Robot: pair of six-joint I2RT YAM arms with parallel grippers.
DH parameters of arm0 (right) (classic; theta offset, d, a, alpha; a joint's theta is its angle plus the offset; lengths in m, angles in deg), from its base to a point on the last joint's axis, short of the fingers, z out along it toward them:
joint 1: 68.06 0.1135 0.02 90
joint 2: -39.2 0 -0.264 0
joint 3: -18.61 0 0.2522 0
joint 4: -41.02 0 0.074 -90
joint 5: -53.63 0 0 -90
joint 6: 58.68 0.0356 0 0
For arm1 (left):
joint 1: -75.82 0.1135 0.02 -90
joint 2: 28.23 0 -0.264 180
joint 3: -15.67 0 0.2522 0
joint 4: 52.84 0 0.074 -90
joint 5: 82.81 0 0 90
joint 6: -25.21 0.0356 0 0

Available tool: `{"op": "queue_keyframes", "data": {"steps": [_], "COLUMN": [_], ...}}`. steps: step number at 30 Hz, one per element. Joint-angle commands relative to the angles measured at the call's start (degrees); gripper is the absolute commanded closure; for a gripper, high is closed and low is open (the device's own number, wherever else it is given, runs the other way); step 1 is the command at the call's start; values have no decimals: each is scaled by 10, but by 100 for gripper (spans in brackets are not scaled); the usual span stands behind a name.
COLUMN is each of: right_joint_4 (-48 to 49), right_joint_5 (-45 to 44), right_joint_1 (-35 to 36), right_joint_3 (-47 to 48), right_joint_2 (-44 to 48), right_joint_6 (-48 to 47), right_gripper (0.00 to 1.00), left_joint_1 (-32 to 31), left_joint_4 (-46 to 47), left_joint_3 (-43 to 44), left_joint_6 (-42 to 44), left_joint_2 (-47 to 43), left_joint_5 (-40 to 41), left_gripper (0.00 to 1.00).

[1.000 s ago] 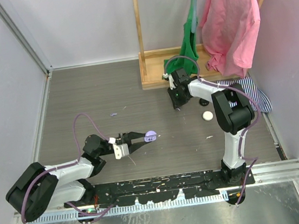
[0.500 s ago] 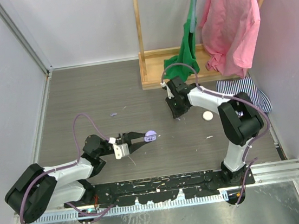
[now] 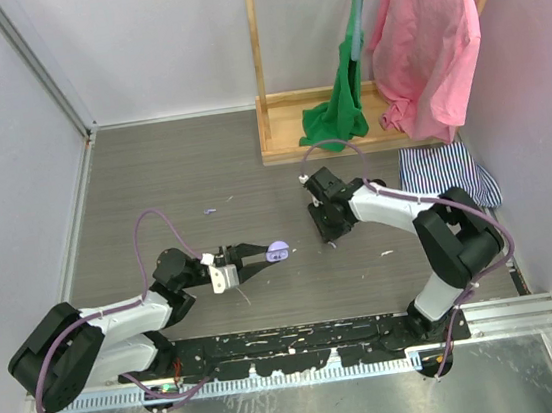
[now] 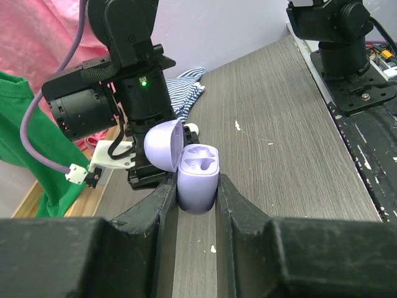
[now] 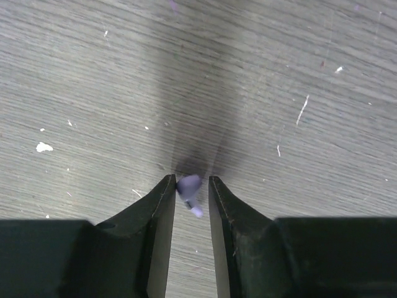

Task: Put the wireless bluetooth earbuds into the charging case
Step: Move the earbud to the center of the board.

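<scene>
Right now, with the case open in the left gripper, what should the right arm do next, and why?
Probably close the right gripper on the lilac earbud and pick it up. The earbud lies on the table between the open right fingers, while the lilac charging case is held open, lid back, some way off.

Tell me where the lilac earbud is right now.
In the right wrist view, the lilac earbud lies on the table between the right gripper's open fingertips; from above, that gripper is right of the open charging case in the left gripper.

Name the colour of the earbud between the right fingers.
The earbud is lilac; best in right wrist view.
</scene>
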Motion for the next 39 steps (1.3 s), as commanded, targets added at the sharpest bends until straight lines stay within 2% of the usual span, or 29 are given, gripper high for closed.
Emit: {"op": "queue_keyframes", "data": {"steps": [1, 6, 28, 39], "right_joint_4": [11, 6, -5, -44], "right_joint_5": [-16, -9, 17, -53], "right_joint_1": [2, 2, 30, 28], "right_joint_3": [-7, -18, -36, 21], "right_joint_2": [41, 55, 68, 56], "right_joint_6": [23, 26, 32, 37], "right_gripper": [62, 56, 57, 55], "left_joint_1": [-4, -4, -4, -4], "left_joint_4": [22, 22, 22, 22], "left_joint_3": [7, 7, 9, 9], "left_joint_6": [3, 2, -1, -2], "left_joint_2": [-13, -12, -13, -13], "left_joint_5": [3, 2, 1, 0], "left_gripper": [100, 100, 100, 100]}}
